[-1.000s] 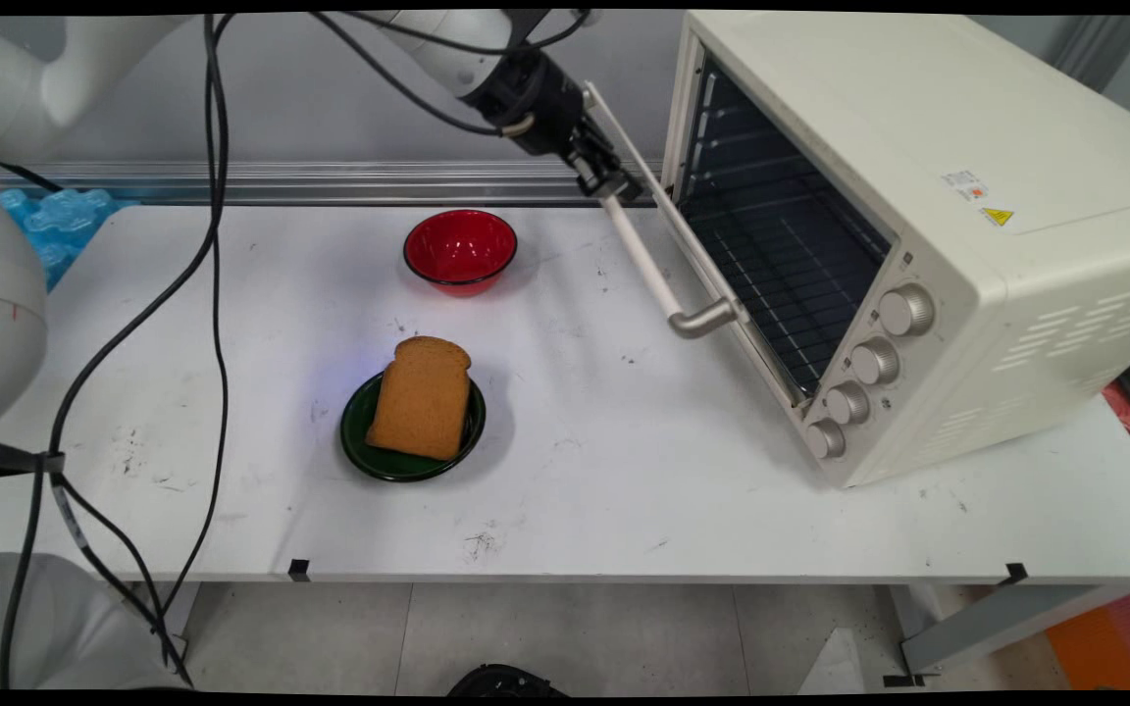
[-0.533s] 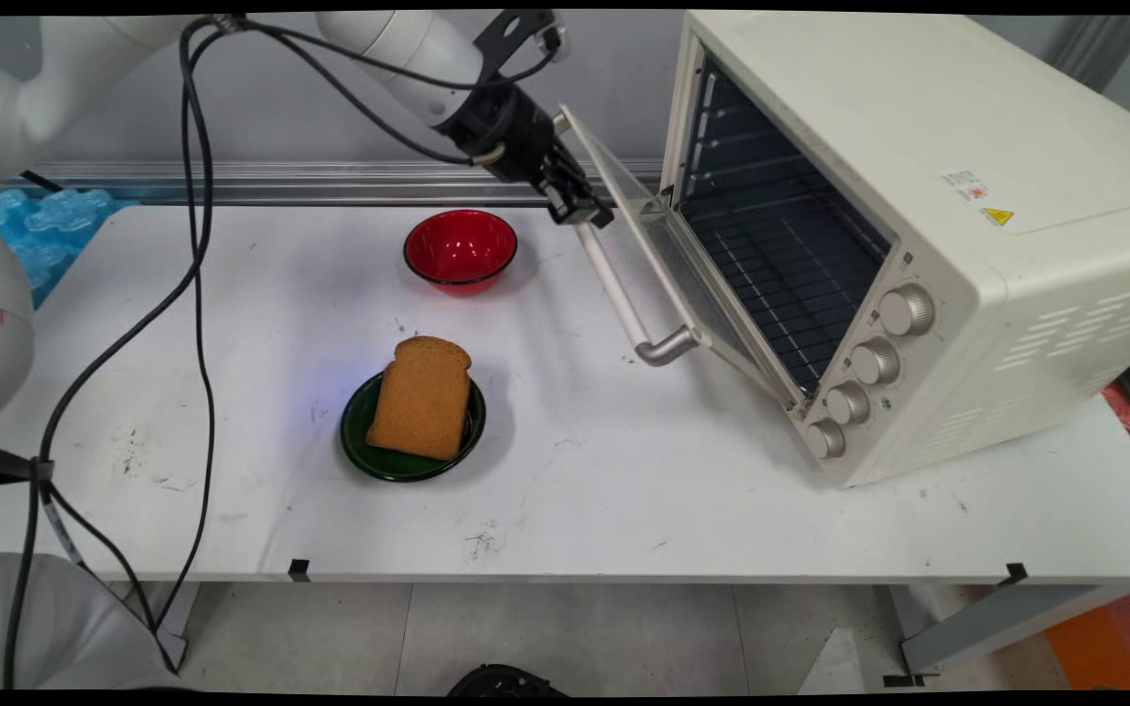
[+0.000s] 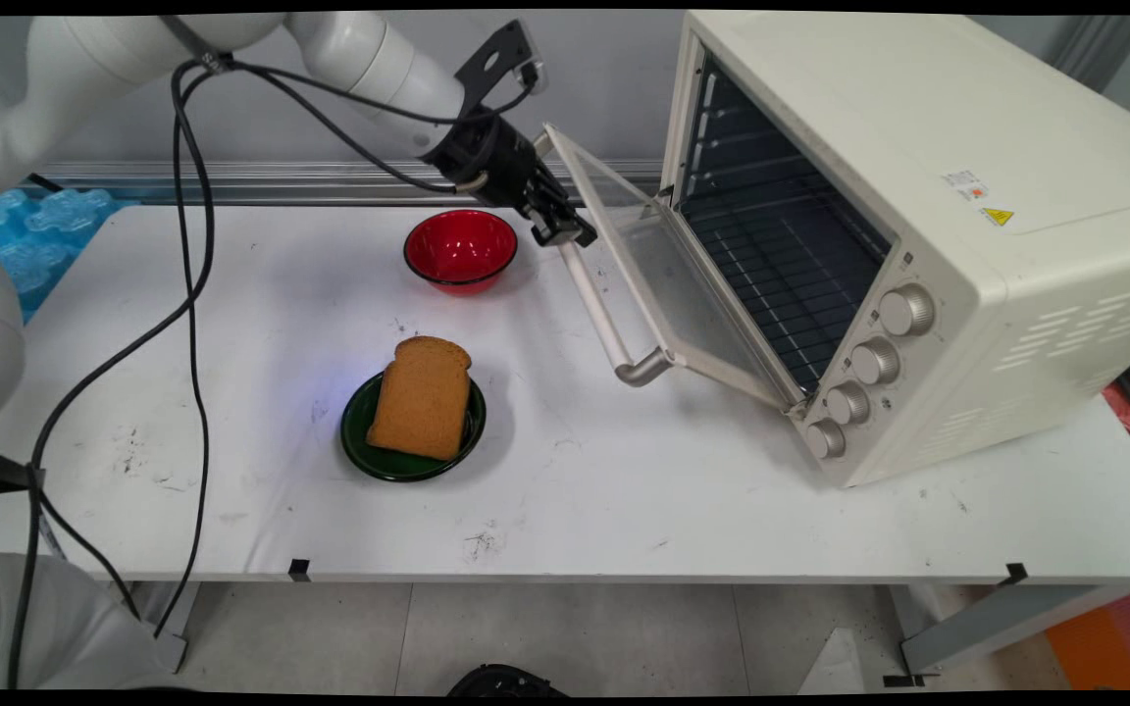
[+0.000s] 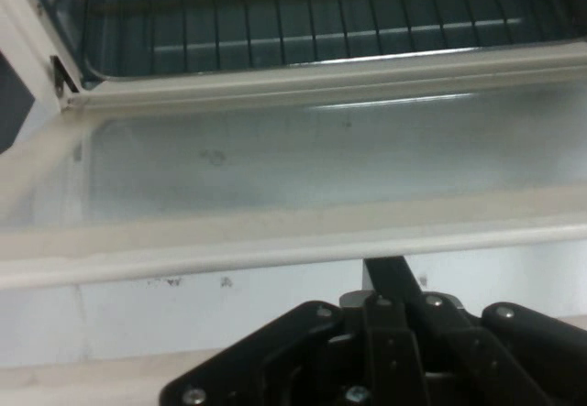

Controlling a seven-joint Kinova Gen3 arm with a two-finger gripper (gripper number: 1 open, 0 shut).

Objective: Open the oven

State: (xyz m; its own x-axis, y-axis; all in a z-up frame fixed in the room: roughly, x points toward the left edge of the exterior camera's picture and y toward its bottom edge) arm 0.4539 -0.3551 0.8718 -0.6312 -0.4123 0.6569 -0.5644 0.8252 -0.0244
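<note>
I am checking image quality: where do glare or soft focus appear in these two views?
Hand view: a pale streak of glare lies on the oven door glass, and the gripper linkage looks soft. Main view: the bread and green plate cast a faint shadow.

With the toaster oven [image 3: 918, 226] as landmark at the table's [image 3: 624, 490] right, its door [image 3: 668, 284] hangs open leftward, the bowl [image 3: 460, 250] sits left of it, and nearer lies bread [image 3: 421, 397] on a plate [image 3: 359, 436].

red bowl [image 3: 460, 249] | green plate [image 3: 357, 431] | brown toast [image 3: 422, 397] | cream oven [image 3: 928, 216] | blk claw [image 3: 565, 227]
</note>
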